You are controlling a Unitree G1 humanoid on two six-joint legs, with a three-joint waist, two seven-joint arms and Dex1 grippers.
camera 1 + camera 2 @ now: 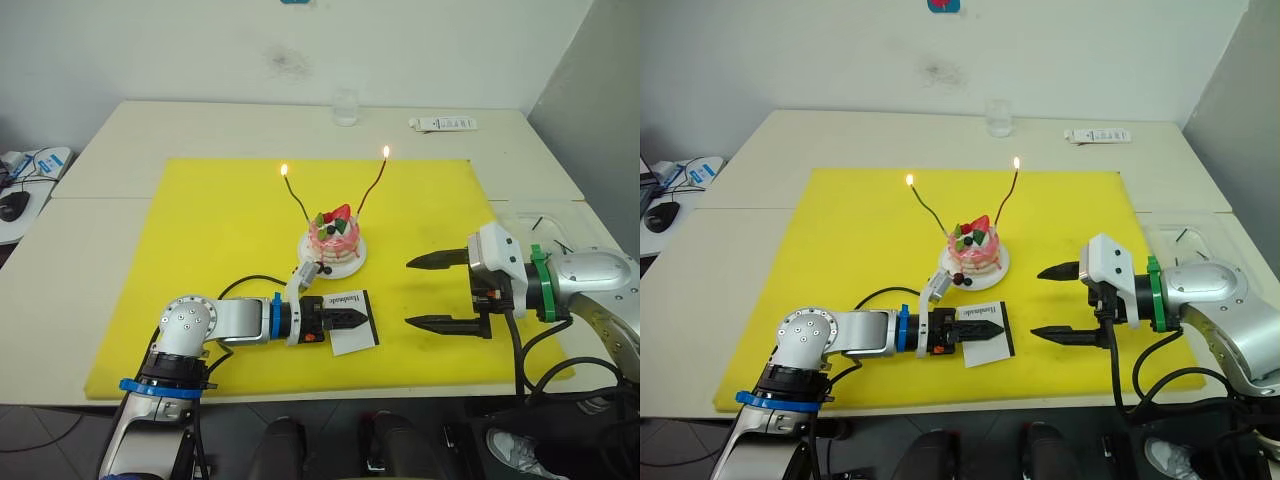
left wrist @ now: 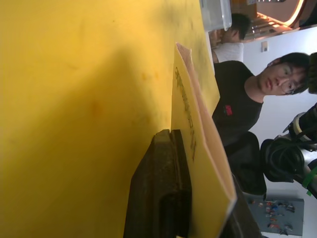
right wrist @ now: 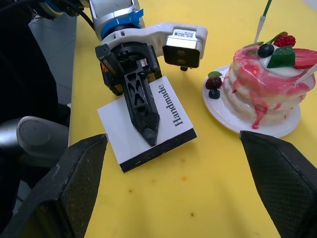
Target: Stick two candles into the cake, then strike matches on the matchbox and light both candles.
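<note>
- Black fingers of the left gripper [image 3: 143, 116] are pressed together on the matchbox [image 3: 148, 124], one finger lying flat across its white top beside the word "Handmade"; the box is held just above the yellow mat [image 1: 200, 240] with its black edge facing the right gripper.
- Right gripper [image 1: 445, 292] hovers over the mat to the right of the matchbox, its two fingers spread wide apart and holding nothing.
- Just beyond the matchbox, near the left gripper's wrist camera, stands the pink cake [image 1: 335, 238] on its white plate [image 3: 223, 111], topped with a strawberry slice and dark berries; two loose berries lie on the plate's rim.
- Both candles stick out of the cake top and lean apart: the green candle [image 1: 298, 202] towards the robot's left, the red candle [image 1: 373, 185] towards its right, each with a small flame at the tip.
- Farther out, on the pale table [image 1: 130, 130] past the mat, stand a clear glass [image 1: 345, 107] and a white tube [image 1: 443, 124].
- A person in a black shirt [image 2: 237, 106] sits beyond the table edge in the left wrist view.
</note>
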